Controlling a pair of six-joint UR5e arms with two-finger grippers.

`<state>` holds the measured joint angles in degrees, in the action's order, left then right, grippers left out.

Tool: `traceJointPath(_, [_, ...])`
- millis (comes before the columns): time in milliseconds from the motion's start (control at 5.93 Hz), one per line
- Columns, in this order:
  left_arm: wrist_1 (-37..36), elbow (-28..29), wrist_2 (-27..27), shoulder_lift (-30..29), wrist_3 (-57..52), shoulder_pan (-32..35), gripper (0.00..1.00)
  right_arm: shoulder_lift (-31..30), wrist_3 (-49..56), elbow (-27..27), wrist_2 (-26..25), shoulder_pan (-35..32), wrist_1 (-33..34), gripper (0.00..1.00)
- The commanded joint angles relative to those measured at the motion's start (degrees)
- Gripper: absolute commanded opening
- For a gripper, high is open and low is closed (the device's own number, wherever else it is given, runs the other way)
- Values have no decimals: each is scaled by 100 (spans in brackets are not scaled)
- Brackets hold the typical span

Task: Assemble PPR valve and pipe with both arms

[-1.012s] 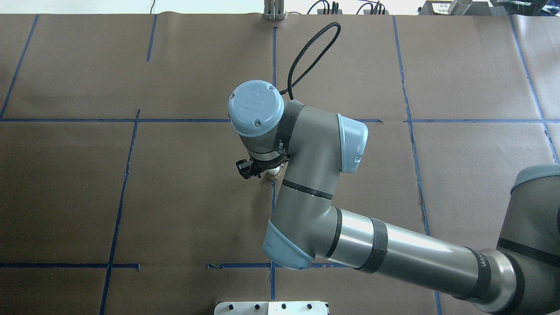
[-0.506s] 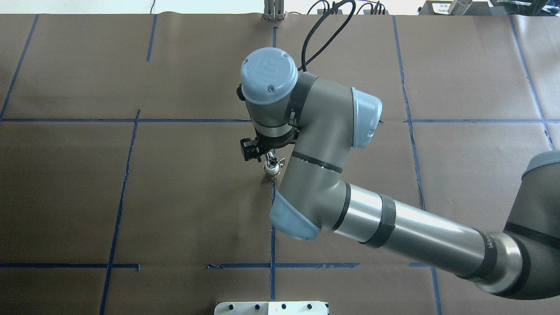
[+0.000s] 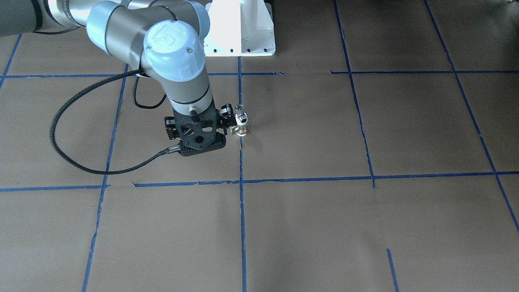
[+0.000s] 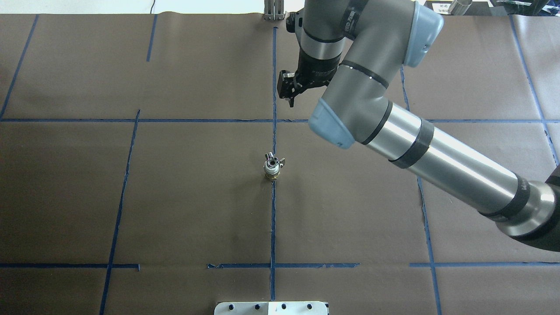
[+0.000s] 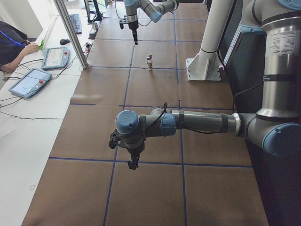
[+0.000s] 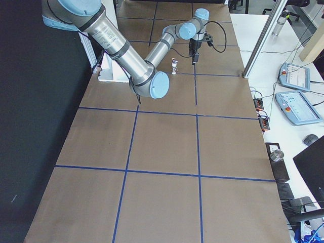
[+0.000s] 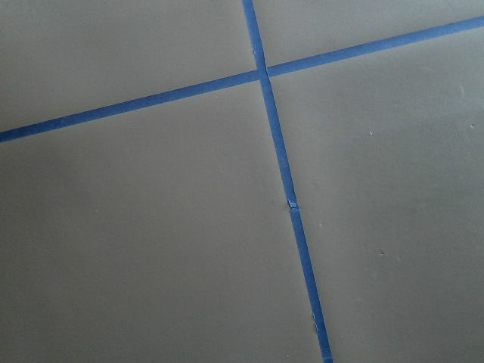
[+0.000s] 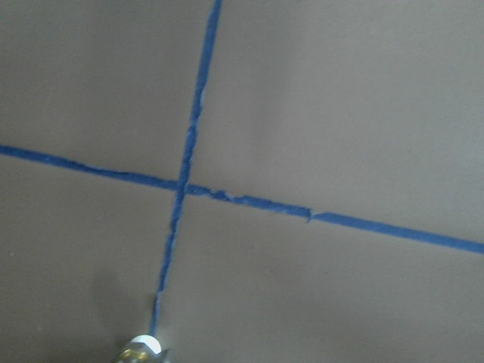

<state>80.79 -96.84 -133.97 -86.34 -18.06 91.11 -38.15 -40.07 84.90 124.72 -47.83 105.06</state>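
From overhead, the valve (image 4: 272, 168) stands upright on a blue tape line (image 4: 273, 218) in the middle of the tabletop (image 4: 175, 197), well apart from every edge. The right claw (image 4: 289, 99) hangs on its far side, holding nothing; it is wide open. From the front, the valve shows just beside the claw's black body. The left-end view has the left claw (image 5: 133, 163) by a tape crossing, and I cannot tell its opening.

The PPR valve (image 4: 271, 174) stands upright on the table (image 4: 175, 197), on a tape line (image 4: 272, 227), with no pipe on its top end. With 12 o'clock pointing away from the robot, the right gripper (image 4: 288, 97) hangs at 1 o'clock, well apart from the valve. The pedestal base (image 4: 271, 307) lies at 6 o'clock, and the left gripper (image 5: 133, 162) is far off at 9 o'clock.
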Motion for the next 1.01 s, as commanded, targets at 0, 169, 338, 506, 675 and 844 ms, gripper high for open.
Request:
traceJointPath(0, [-2,33,-49,21,248,-23,100,-270,1275,-604,298,-891,24,100])
traceJointPath(169, [-2,-2,-41,3,1025,-23,100,-646,2091,-598,307,-1348,32,100])
traceJointPath(338, [7,-11,-24,20,1259,-23,100,-1102,3057,-563,281,-1778,24,100])
traceJointPath(506, [-2,24,-15,12,1270,-23,100,-1620,4215,-554,298,-2401,24,100])
traceJointPath(675, [-2,-37,20,-23,1253,-49,100,-2235,5070,-423,298,-3025,15,100])
traceJointPath(844, [-2,-46,20,-23,1253,-58,100,-3076,5679,-83,290,-3527,-20,100])
